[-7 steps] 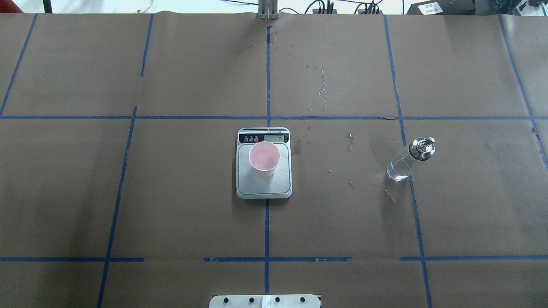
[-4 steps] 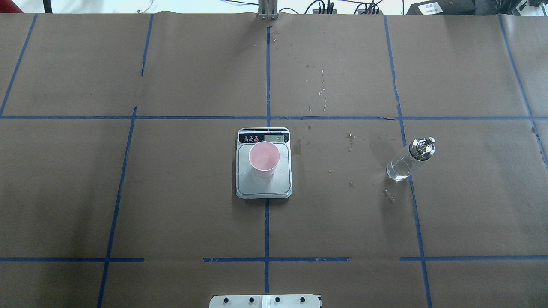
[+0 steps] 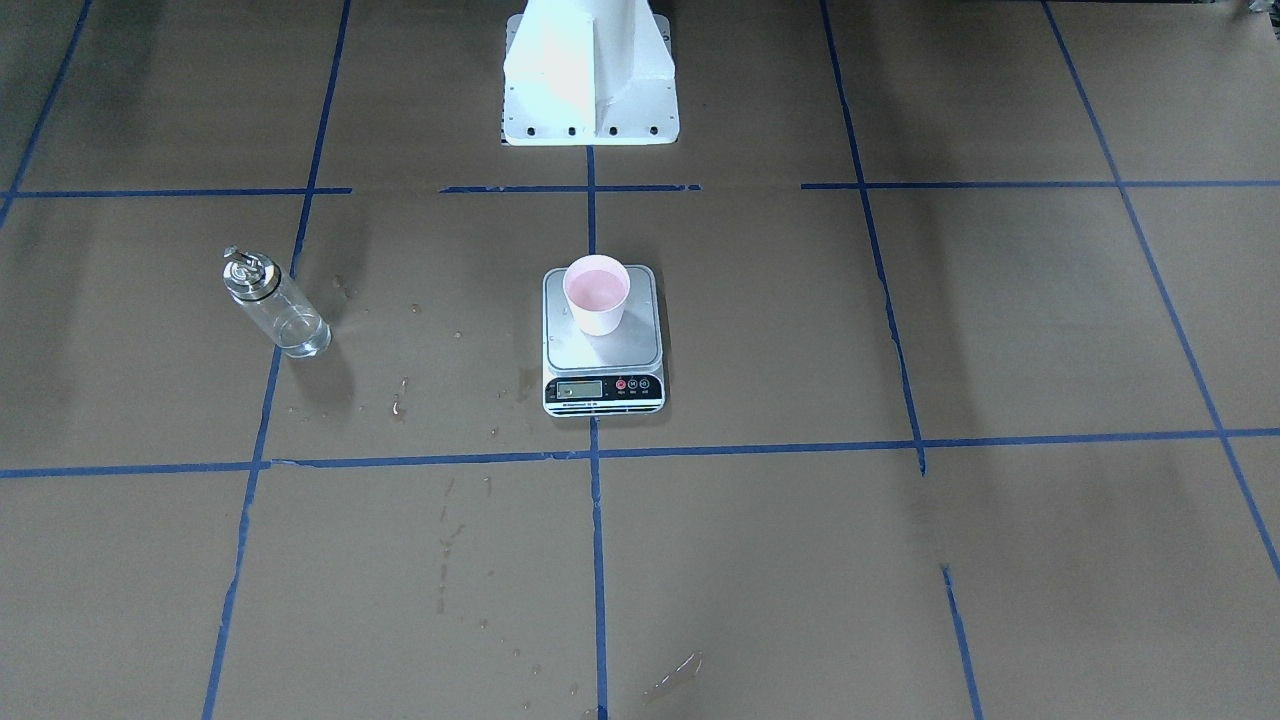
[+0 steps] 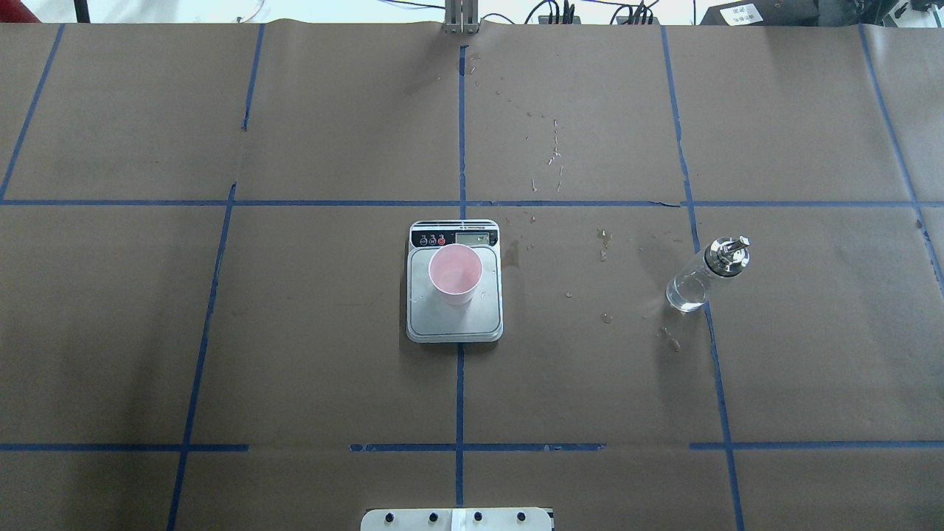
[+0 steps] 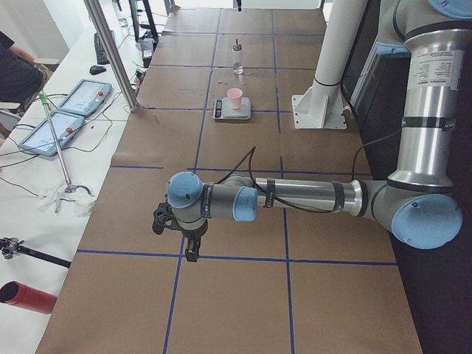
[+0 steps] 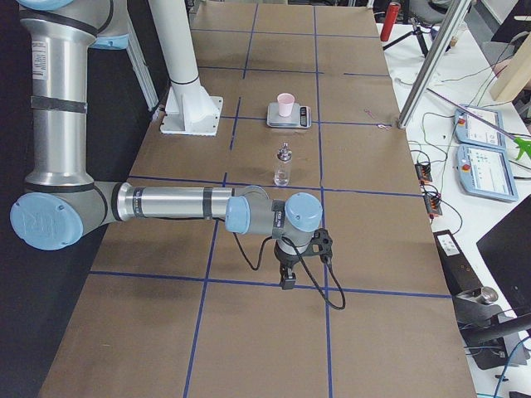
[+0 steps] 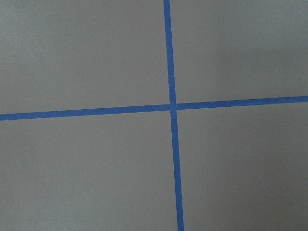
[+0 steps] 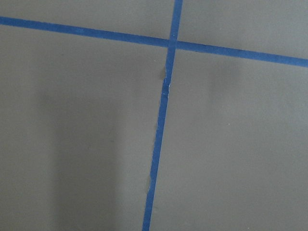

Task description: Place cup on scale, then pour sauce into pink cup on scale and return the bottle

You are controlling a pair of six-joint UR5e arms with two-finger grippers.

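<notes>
The right gripper (image 6: pixel 287 279) hangs fingers-down over a crossing of blue tape (image 8: pixel 173 42) at its own end of the table. It shows only in the side view, so it cannot be told whether its jaws are parted or closed. Beyond it, toward the table's middle and nearly in line with it, stands the bottle (image 6: pixel 283 166). The bottle is upright with its long axis vertical and its silver pourer on top, and clear sauce (image 4: pixel 686 293) shows through the glass near its base. Farther on, the cup (image 4: pixel 455 273) sits on the scale (image 4: pixel 453 326), well apart from the bottle. Farthest of all, the left gripper (image 5: pixel 191 252) hangs over the opposite end, and its jaws are equally unreadable. The right arm is judged the nearer to the bottle, and a grasp would likely come sideways onto the glass body.
</notes>
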